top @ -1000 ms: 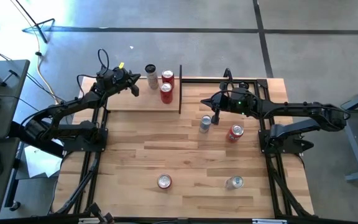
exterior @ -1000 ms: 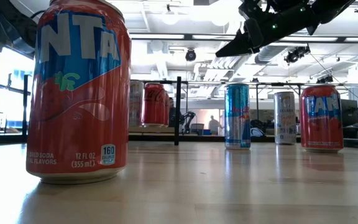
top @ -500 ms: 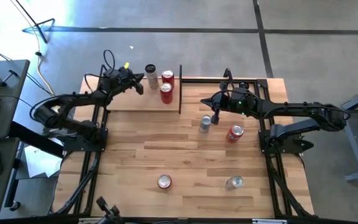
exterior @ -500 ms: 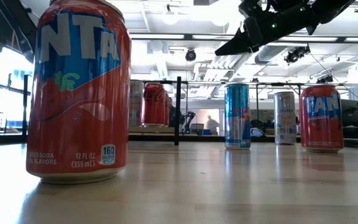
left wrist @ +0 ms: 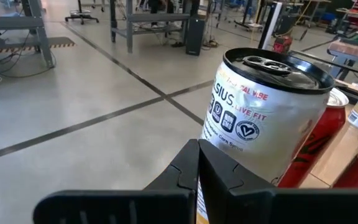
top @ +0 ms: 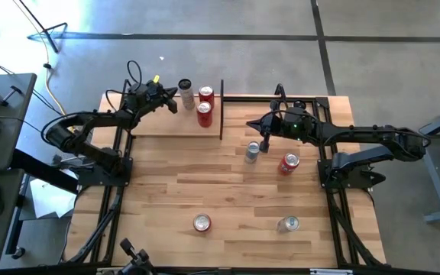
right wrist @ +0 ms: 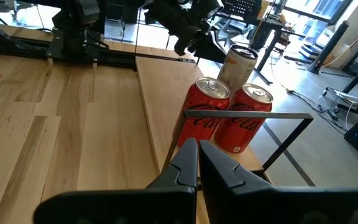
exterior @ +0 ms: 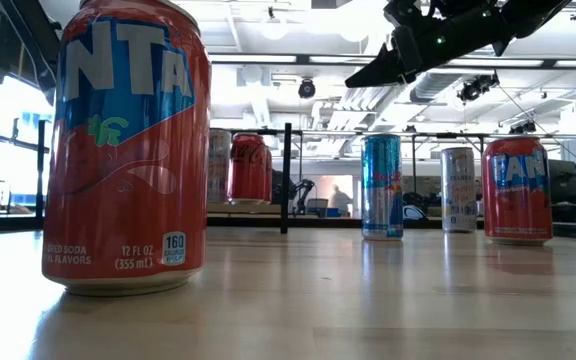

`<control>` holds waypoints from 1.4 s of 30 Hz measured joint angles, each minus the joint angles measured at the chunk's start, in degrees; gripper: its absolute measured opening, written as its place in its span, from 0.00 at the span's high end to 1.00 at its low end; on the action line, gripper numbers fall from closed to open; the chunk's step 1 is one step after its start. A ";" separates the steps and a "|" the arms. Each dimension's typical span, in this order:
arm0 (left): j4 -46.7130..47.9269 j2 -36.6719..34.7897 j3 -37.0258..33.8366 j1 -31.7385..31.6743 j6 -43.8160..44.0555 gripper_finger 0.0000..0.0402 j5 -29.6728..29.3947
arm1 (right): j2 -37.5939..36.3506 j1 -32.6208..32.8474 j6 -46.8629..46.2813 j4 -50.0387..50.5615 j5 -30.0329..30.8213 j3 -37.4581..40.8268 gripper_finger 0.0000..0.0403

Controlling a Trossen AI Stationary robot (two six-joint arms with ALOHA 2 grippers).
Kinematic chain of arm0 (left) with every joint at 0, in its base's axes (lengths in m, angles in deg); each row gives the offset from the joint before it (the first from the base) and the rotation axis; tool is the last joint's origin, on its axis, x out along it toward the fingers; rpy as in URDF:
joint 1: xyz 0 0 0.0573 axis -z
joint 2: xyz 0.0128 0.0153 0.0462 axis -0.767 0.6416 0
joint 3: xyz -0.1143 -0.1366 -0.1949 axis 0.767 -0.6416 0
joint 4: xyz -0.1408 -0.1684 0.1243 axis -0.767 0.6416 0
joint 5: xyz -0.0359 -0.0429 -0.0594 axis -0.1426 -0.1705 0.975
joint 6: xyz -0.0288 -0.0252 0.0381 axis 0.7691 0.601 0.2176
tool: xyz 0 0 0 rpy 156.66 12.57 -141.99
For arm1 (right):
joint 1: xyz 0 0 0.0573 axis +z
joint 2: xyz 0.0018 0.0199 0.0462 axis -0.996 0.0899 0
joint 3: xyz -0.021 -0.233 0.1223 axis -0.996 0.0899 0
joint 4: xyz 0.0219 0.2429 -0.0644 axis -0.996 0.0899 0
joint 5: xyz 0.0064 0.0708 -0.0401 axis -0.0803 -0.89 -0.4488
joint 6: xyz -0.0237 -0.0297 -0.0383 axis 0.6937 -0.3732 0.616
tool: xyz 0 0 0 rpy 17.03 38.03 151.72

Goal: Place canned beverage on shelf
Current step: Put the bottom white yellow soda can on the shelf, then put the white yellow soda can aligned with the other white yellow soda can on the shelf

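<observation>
The shelf (top: 166, 126), a narrow pale wood board with a black rod upright at its right end, lies along the upper edge of the slatted tabletop (top: 228, 195) in the upper middle of the high view, and three cans stand together at its right end: a white Celsius can (top: 186, 88) at the back, a red Coca-Cola can (top: 206, 96) just right of it and a second red Coca-Cola can (top: 203, 114) just in front. The left gripper (top: 173, 104) is at the shelf's back edge just left of the white can, its fingers pressed together and holding nothing; in the left wrist view that white can (left wrist: 263, 118) stands large right of centre just beyond the closed tips. The right gripper (top: 265, 142) hangs to the right of the shelf's upright, above the table, its fingers likewise closed and empty, just above and beside a slim silver-and-blue can (top: 251, 152) that stands in the middle of the high view. A red Fanta can (top: 289, 163) stands just to the right of the slim can. Toward the bottom of the high view stand another red Fanta can (top: 202, 222) at lower centre and a silver can (top: 287, 224) to its right, well apart from the shelf.
</observation>
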 joint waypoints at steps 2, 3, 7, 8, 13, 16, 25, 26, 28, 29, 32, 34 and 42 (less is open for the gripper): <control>-0.02 0.13 0.64 0.00 -0.01 1.00 -0.01 | 0.00 0.00 0.02 0.00 0.00 0.02 1.00; -0.16 0.13 0.91 0.00 -0.04 1.00 -0.01 | 0.00 0.00 0.02 -0.01 -0.02 0.00 1.00; 0.08 0.13 1.97 0.00 -0.04 1.00 1.00 | 0.00 0.00 0.03 0.00 0.00 0.01 1.00; 0.06 0.13 2.20 0.02 -0.05 1.00 1.13 | 0.00 0.00 0.04 -0.01 -0.01 0.01 1.00; 0.08 0.13 2.59 -0.05 -0.46 1.00 1.17 | 0.00 0.00 0.04 0.00 0.00 0.00 1.00; 0.05 0.13 2.61 -0.35 -1.04 1.00 1.26 | 0.00 0.00 0.04 0.00 0.00 0.00 1.00; -0.25 0.13 2.59 -0.35 -1.76 1.00 4.45 | 0.00 0.00 -0.11 0.00 -0.01 0.00 1.00; -0.27 0.13 2.60 -0.35 -1.97 1.00 4.48 | 0.00 0.00 -0.11 0.00 -0.01 0.01 1.00; -0.32 0.13 2.61 -0.35 -2.30 1.00 4.48 | 0.00 0.00 -0.13 0.00 -0.01 0.01 1.00; -0.34 0.13 2.61 -0.35 -2.57 1.00 4.48 | 0.00 0.00 -0.13 0.00 0.00 0.02 1.00; -0.32 0.13 2.61 -0.35 -3.30 1.00 4.48 | 0.00 0.00 -0.13 0.00 -0.02 0.00 1.00; -0.32 0.13 2.61 -0.45 -4.36 1.00 4.42 | 0.00 0.00 -0.13 0.00 -0.02 0.02 1.00; 1.37 -4.17 2.61 -4.40 -5.27 1.00 4.98 | 0.00 0.02 0.39 -0.04 2.07 -0.02 1.00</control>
